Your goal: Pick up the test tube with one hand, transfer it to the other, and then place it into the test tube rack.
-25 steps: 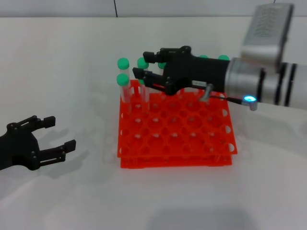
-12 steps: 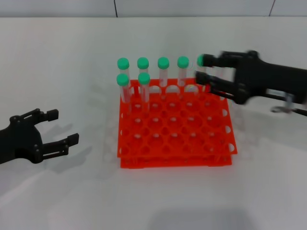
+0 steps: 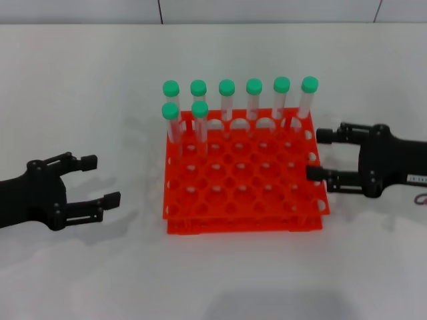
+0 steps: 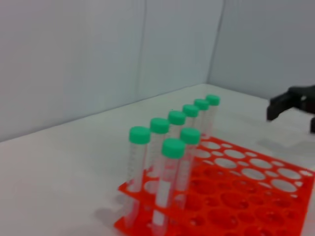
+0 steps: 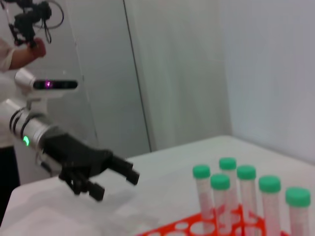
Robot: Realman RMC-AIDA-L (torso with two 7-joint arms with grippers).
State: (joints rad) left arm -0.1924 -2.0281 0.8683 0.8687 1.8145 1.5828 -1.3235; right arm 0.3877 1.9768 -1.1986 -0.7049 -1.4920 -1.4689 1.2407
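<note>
With eight test tubes (image 3: 199,120) standing in the test tube rack (image 3: 243,180), the right gripper (image 3: 319,155) is sitting beside it, jaws wide and empty, while the left gripper (image 3: 92,181) is waiting likewise; keep both clear of the caps.

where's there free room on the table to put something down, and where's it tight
Bare table runs along the near edge below the test tube rack, also between the rack and the left gripper, and across the far side behind the tubes. It is tight on the rack's right side, where the right gripper sits almost against it, and along the back rows, where eight green-capped tubes stand.
</note>
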